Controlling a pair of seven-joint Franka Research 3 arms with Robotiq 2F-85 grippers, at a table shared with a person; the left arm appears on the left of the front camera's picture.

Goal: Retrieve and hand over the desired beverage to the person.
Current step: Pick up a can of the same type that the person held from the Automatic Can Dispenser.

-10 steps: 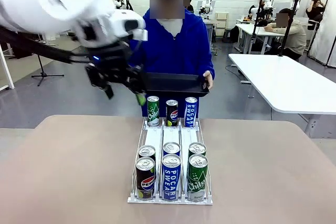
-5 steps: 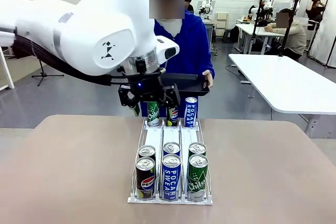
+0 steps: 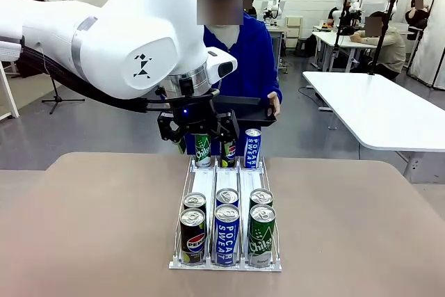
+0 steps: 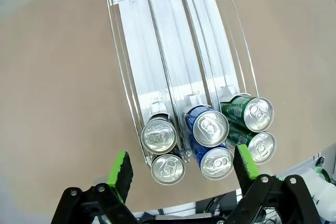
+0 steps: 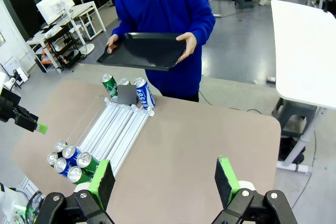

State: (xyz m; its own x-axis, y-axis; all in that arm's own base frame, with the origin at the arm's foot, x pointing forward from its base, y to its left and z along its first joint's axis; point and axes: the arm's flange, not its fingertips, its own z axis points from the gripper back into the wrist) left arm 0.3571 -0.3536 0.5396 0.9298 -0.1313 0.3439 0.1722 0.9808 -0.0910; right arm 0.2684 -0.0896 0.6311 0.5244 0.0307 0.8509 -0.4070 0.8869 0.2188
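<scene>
Left hand point(image 4: 182, 167) is spread wide above the rack point(image 4: 157, 51) of cans point(image 4: 210, 127), so I'd centre it over one can and drop straight, dodging neighbours.

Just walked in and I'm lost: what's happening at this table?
The robot's left hand hovers open and empty over the rack; nothing is picked yet. Six cans sit at the rack's near end, three others stand by its far end. The person waits across the table holding a black tray. The right hand is open too, high above the table.
</scene>
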